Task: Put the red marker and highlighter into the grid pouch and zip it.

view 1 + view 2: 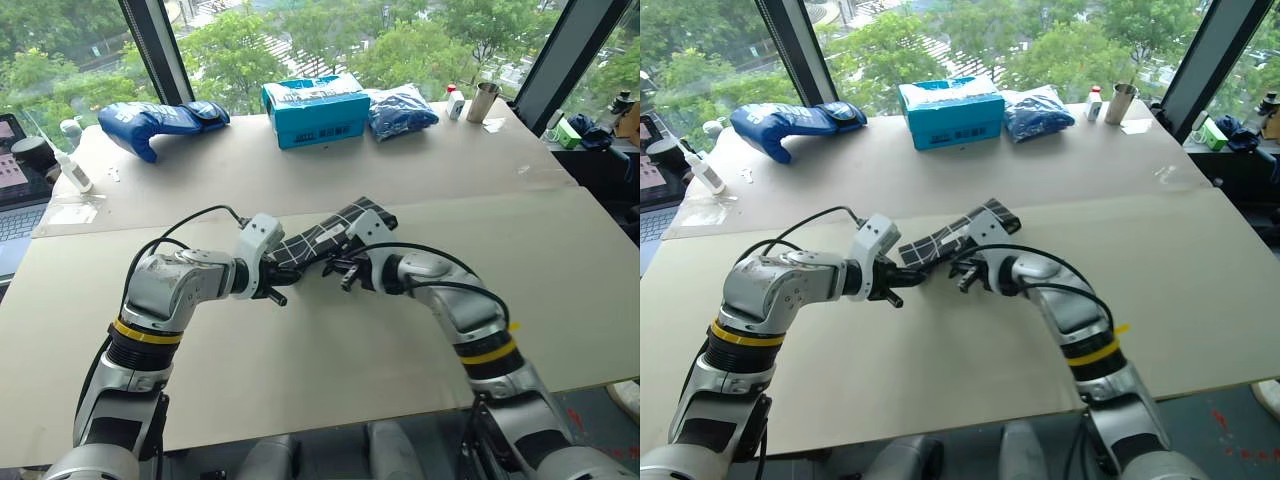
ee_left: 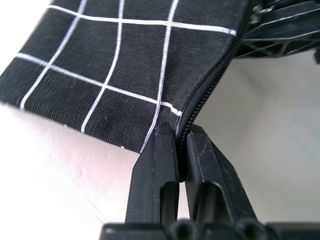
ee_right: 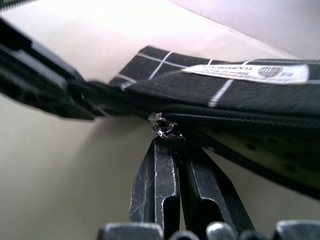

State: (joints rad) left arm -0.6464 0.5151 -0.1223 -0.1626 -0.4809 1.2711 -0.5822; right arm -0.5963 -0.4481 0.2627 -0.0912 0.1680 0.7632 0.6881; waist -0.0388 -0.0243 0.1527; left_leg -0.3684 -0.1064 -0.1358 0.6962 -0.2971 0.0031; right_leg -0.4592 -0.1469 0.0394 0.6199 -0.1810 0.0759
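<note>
The grid pouch [image 1: 322, 234], black with thin white lines, is held just above the table [image 1: 300, 380] between both grippers. My left gripper [image 2: 182, 131] is shut on the pouch's corner at the end of the zipper. My right gripper [image 3: 172, 142] is shut on the zipper pull, with the metal slider [image 3: 162, 125] right at its fingertips. Beyond the slider the pouch mouth gapes and shows a dotted lining [image 3: 260, 150]. The white label [image 3: 245, 73] faces the right wrist view. The red marker and the highlighter are hidden.
At the table's far side lie a blue glove [image 1: 160, 122], a teal box [image 1: 315, 108] and a blue bag [image 1: 402, 110]. A small bottle [image 1: 455, 102] and a metal cup [image 1: 483, 100] stand at the back right. A laptop [image 1: 15, 200] sits at the left.
</note>
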